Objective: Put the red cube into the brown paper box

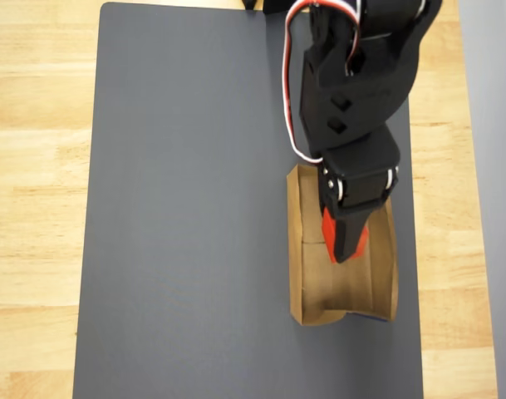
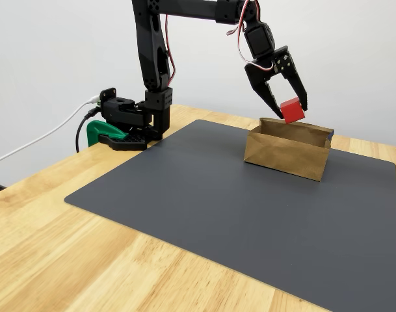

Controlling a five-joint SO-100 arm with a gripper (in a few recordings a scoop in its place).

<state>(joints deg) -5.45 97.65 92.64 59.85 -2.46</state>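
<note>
The red cube [image 2: 292, 110] hangs just above the open top of the brown paper box [image 2: 289, 154], held between the black fingers of my gripper [image 2: 290, 109]. In the overhead view the gripper [image 1: 344, 241] points down over the middle of the box [image 1: 307, 283], and the cube [image 1: 327, 229] shows as red patches on both sides of the fingers. The gripper is shut on the cube. The box stands on the right part of the dark mat, its floor partly hidden by the arm.
A dark grey mat [image 1: 194, 208] covers the wooden table [image 1: 28, 166]. The arm's base with a green clamp [image 2: 103, 133] sits at the table's far edge in the fixed view, with a white cable [image 2: 41, 138] leading off left.
</note>
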